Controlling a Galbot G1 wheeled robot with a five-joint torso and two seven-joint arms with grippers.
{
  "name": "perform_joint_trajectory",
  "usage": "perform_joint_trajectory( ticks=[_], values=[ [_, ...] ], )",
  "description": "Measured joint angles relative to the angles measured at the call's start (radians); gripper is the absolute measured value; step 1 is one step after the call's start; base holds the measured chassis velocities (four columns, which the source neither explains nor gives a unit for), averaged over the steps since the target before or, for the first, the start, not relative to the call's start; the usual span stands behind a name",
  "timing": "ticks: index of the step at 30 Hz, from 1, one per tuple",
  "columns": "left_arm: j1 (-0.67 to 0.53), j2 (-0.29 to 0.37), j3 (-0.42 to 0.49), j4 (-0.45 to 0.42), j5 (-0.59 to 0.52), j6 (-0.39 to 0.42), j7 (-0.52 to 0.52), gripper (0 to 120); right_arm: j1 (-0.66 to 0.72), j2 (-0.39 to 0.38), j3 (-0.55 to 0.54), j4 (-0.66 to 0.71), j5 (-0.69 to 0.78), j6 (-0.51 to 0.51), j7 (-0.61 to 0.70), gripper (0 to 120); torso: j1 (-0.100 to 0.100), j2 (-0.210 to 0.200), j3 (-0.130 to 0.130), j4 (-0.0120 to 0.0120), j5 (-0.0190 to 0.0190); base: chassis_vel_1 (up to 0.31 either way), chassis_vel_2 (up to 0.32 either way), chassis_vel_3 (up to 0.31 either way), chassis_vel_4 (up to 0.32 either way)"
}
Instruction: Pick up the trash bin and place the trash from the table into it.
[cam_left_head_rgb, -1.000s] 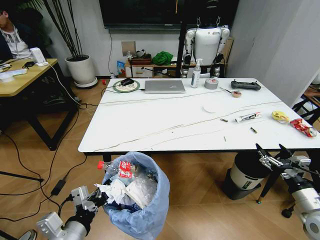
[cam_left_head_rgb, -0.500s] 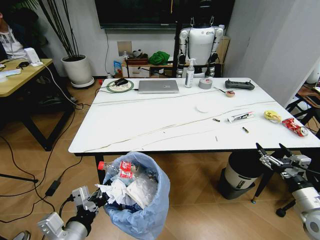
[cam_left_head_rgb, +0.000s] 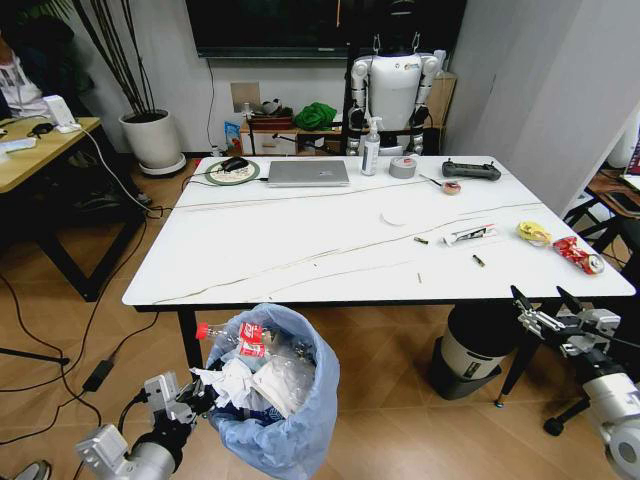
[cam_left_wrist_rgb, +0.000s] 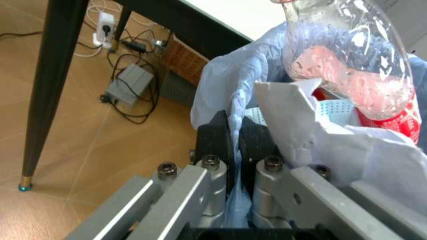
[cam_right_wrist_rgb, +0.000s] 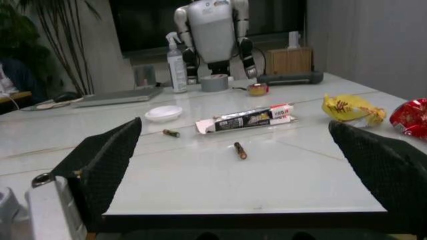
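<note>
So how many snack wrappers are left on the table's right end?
1. A yellow wrapper lies near the right edge of the table, and a crushed red can sits just beyond it, closer to the corner. Smaller scraps may be too small to tell.

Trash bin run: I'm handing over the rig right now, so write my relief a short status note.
Left gripper: jaws shut on the liner bag of the trash bin, low beside the table.
Right gripper: jaws open, empty, just off the table's near right edge.
Done: bin holds tissues and a red-capped bottle.
Left: yellow wrapper, crushed red can, flat white packet, small bits.
</note>
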Motion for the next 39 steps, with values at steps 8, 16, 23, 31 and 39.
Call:
perform_joint_trajectory(
  ticks=[8,16,23,31,39],
  values=[
    [0.007,-0.007,0.007,0.001,0.021,-0.002,0.006,0,-0.002,0.000,0.000,0.002,0.000,-0.001,-0.002,100,0.000,0.000,0.000,0.0000,0.0002,-0.063,-0.056,0.058,0.057],
    [0.012,-0.006,-0.002,-0.001,0.024,-0.004,0.008,0,0.000,0.000,-0.006,0.008,-0.003,-0.001,-0.002,100,0.000,0.000,0.000,0.0002,-0.0001,-0.043,-0.057,0.047,0.057],
    [0.016,-0.006,-0.004,-0.005,0.025,-0.005,0.008,0,-0.002,-0.004,-0.007,0.009,-0.005,-0.001,-0.003,100,0.000,0.000,0.000,0.0000,0.0001,-0.052,-0.051,0.060,0.052],
    [0.024,-0.010,-0.011,-0.014,0.026,-0.005,0.008,0,0.000,-0.015,-0.009,0.009,-0.003,-0.001,-0.004,100,0.000,0.000,0.000,-0.0001,0.0000,-0.060,-0.056,0.041,0.056],
    [0.033,-0.014,-0.018,-0.020,0.031,-0.006,0.009,0,0.009,-0.023,-0.018,0.012,-0.010,0.003,-0.004,100,0.000,0.000,0.000,-0.0002,0.0002,-0.031,-0.027,0.034,0.028]
  ],
)
